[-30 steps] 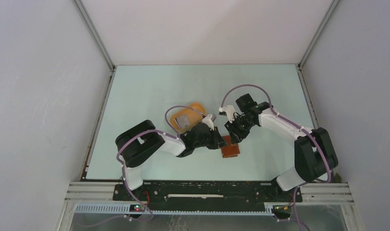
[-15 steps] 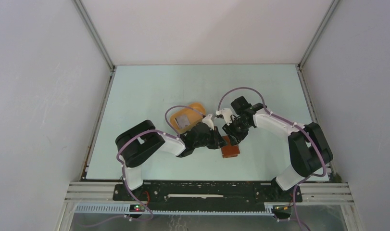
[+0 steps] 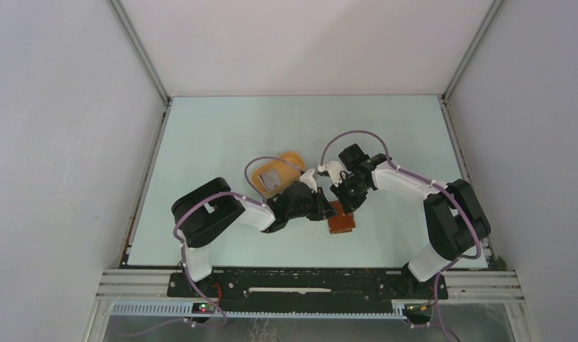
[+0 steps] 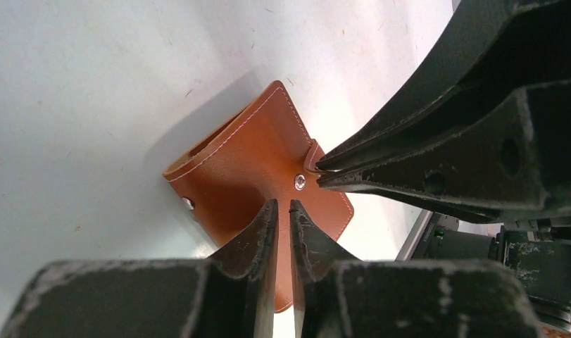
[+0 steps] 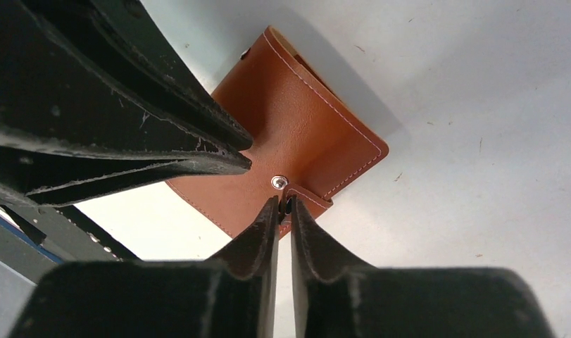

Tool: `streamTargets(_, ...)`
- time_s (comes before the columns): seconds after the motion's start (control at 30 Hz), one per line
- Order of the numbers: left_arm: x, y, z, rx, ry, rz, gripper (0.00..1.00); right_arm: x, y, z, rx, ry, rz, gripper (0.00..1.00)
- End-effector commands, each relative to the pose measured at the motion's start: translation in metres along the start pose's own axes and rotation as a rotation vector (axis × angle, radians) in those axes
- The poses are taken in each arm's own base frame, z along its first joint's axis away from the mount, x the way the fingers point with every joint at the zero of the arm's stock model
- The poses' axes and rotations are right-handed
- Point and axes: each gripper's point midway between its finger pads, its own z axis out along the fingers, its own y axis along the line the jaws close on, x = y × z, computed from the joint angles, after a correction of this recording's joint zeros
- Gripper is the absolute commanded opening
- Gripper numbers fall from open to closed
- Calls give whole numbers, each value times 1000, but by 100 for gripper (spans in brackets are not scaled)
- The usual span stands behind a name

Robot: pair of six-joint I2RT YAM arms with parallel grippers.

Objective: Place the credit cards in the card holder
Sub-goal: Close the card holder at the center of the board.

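Card holder (image 3: 341, 219) closed; loading not begun. Tab (image 5: 307, 198) clamped by right gripper (image 5: 284, 205); left gripper (image 4: 282, 205) nearly together, tips on it. One credit card (image 3: 271, 178) in tray (image 3: 296, 157) near card holder.

The left hand (image 4: 283, 205) hides part of the card holder (image 4: 251, 165).

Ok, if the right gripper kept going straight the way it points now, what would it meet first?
The card holder: the right gripper has its tips at the snap tab, seemingly pinching it, so further travel presses into the brown leather.
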Motion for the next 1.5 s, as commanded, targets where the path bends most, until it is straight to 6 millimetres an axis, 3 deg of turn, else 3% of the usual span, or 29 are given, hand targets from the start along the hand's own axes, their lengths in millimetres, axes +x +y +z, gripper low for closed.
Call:
streamTargets(0.0,0,1,-1,12,-3,-5,15,-4,1,0,10,-15,-9,13)
streamTargets(0.2,0,1,-3,11,-5,-4,15,-5,5,-1,-7,-21,-4,0)
streamTargets(0.53,0,1,-3,10,-6,-6,15,-2,7,3,-83,-12,68,0)
streamTargets(0.8,-3,-2,-6,17,-16,-5,15,-3,9,0,-121,-15,75,13)
streamTargets(0.87,-6,-6,-9,25,-26,0,16,-5,11,-6,-143,-33,69,23)
streamTargets(0.93,-11,-12,-14,35,-40,7,22,-7,12,-14,-166,-61,57,38)
streamTargets(1.03,-21,-21,-24,33,-64,35,32,-13,13,-30,-174,-122,31,48)
streamTargets(1.27,-42,-35,-67,10,-143,132,48,-24,14,-81,-197,-306,-20,49)
streamTargets(1.47,-50,-60,-117,24,-180,316,52,-32,27,-146,-150,-542,-149,49)
